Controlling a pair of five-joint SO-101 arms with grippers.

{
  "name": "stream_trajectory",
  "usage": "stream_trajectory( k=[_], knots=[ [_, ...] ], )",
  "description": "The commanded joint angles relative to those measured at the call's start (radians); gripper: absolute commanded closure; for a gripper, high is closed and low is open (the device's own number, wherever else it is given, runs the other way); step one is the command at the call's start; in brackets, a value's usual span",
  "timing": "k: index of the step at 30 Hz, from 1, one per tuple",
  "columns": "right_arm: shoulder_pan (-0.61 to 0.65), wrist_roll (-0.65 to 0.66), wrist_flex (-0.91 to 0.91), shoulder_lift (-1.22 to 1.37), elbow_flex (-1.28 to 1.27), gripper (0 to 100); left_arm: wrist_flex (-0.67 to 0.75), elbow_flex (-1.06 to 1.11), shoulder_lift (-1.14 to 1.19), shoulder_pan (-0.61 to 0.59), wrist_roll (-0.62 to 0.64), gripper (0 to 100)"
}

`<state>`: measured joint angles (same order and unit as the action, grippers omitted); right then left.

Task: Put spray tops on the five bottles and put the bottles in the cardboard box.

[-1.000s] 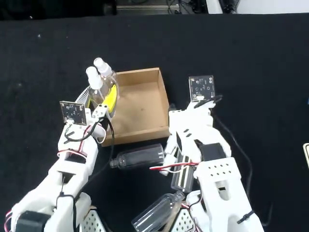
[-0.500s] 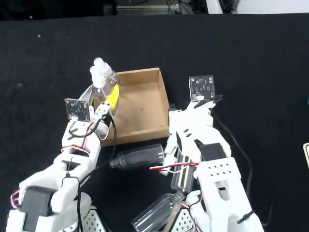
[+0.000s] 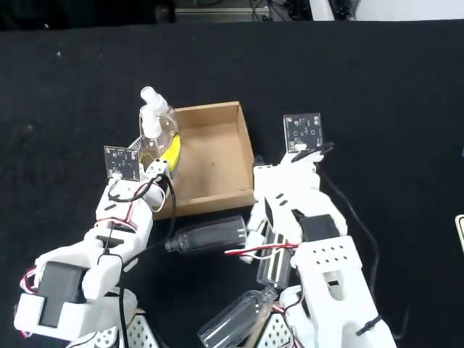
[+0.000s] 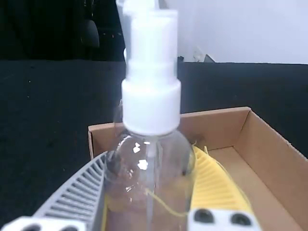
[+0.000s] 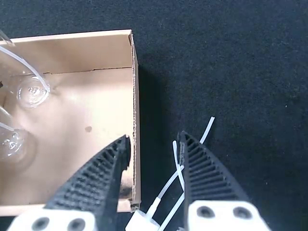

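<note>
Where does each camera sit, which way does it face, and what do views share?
High view: fixed above the table, looking down on the box, left arm, right arm and loose bottles.
Left wrist view: on the left arm, facing along the left fingers, shut on a capped bottle at the box's edge.
Right wrist view: on the right arm, looking down past the open right fingers at the box.
Shared: all three show the box.

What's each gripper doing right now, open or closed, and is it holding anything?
Left gripper: closed on an upright bottle.
Right gripper: open, holding nothing.
</note>
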<state>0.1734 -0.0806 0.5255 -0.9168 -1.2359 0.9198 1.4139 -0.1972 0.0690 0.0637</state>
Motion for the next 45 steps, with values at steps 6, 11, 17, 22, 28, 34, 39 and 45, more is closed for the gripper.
stream_trajectory(
  k=[6, 11, 17, 22, 28, 34, 39, 45],
  knots=[
    [0.008, -0.005, -0.021, -0.041, 0.004, 86.4, 0.041, -0.056, 0.003, 0.007, -0.028, 97],
    [0.008, -0.005, -0.021, -0.041, 0.005, 86.4, 0.207, -0.053, 0.064, 0.008, -0.083, 97],
    [0.008, -0.005, -0.021, -0.041, 0.005, 86.4, 0.387, -0.064, 0.245, 0.016, -0.114, 97],
    [0.008, -0.005, -0.021, -0.041, 0.005, 86.4, 0.56, -0.065, 0.354, 0.024, -0.114, 97],
    [0.008, -0.005, -0.021, -0.041, 0.005, 86.4, 0.559, -0.093, 0.422, 0.018, -0.112, 97],
    [0.008, -0.005, -0.021, -0.041, 0.005, 86.4, 0.559, -0.093, 0.437, 0.027, -0.109, 93],
    [0.008, -0.005, -0.021, -0.041, 0.005, 86.4, 0.559, -0.09, 0.439, 0.028, -0.106, 75],
    [0.008, -0.005, -0.021, -0.041, 0.005, 86.4, 0.559, -0.082, 0.439, 0.025, -0.106, 74]
  ],
)
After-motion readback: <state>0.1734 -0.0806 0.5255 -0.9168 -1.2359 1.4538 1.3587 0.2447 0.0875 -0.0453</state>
